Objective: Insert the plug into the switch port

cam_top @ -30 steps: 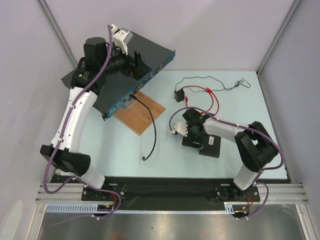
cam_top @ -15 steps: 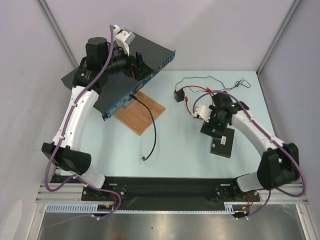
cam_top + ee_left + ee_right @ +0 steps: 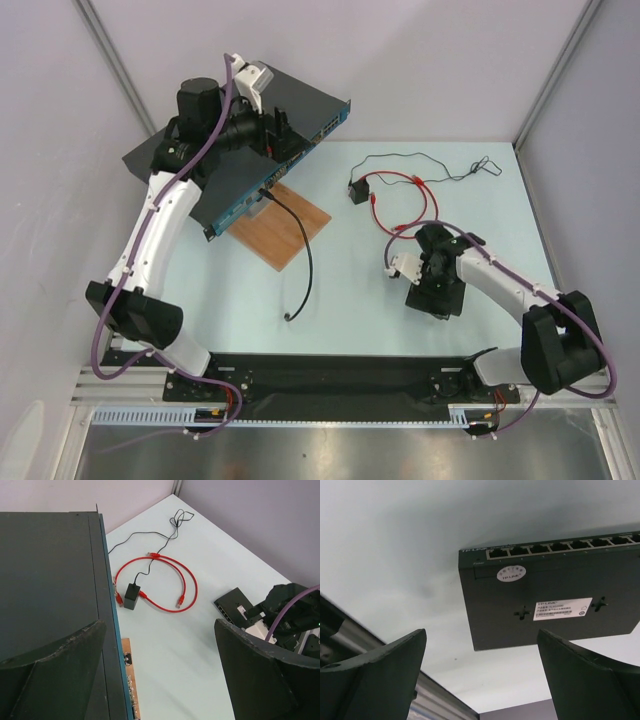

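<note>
I have the rack unit (image 3: 45, 570) far left, with a board (image 3: 290, 228) just before it. On the right lies the small switch (image 3: 505, 625). Behind it sit the cable loop (image 3: 195, 587) and cube (image 3: 132, 596), the plug (image 3: 181, 600) nearest.

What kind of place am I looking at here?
Probably a robotics lab test cell: two arms bolted at a walled-in table, with a rack unit, small network switch and red cable laid out.

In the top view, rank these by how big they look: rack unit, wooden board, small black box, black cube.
1. rack unit, though partly hidden
2. wooden board
3. small black box, partly hidden, so less sure
4. black cube
</note>
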You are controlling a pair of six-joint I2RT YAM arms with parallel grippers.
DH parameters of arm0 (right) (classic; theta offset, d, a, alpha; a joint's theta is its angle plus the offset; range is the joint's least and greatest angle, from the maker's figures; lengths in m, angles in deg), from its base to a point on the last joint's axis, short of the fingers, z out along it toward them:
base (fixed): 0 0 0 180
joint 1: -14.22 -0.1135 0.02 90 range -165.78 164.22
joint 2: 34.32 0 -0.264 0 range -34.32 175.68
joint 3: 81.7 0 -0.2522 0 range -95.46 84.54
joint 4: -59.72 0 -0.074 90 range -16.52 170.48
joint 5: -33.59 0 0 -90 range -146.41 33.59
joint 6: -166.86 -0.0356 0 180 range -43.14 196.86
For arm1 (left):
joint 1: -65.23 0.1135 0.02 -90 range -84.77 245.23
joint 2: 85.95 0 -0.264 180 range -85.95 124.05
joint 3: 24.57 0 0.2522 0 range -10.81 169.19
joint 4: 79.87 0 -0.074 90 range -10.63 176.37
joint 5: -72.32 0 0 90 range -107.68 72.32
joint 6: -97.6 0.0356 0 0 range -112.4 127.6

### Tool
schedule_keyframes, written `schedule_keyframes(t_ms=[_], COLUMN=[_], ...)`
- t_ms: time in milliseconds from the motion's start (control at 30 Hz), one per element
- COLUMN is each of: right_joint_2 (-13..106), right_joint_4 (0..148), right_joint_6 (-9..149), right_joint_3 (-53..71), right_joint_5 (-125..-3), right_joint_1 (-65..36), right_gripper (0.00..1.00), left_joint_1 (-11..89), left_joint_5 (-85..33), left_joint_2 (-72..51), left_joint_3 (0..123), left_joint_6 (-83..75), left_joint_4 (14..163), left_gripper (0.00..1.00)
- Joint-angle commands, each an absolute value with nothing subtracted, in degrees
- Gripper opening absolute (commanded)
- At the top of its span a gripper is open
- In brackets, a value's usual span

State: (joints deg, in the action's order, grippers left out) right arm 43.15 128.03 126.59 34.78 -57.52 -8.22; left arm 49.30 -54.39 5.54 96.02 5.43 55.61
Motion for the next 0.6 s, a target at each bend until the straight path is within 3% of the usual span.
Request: schedule_keyframes(t_ms=[0, 267, 567], right_joint_2=[43.63, 46.37, 49.34], right_joint_4=[121.32, 108.92, 94.15], right_joint_6=[123.44, 128.17, 153.57], right_joint_3=[38.73, 41.91, 42.97], right_joint_5=[-49.58, -42.96, -48.58], right_joint_1=[-10.04, -4.87, 9.19], right_gripper=[1.0, 0.94, 0.84], left_joint_1=[49.58, 49.32, 49.05], left_joint_5=[-55.65, -55.39, -56.09], left_joint_2=[3.88, 4.05, 6.6], left_joint_3=[94.67, 95.1, 97.47], left_joint_6=[4.96, 5.93, 5.58], left_joint_4=[58.25, 58.16, 57.99], left_gripper=[0.96, 0.96, 0.95])
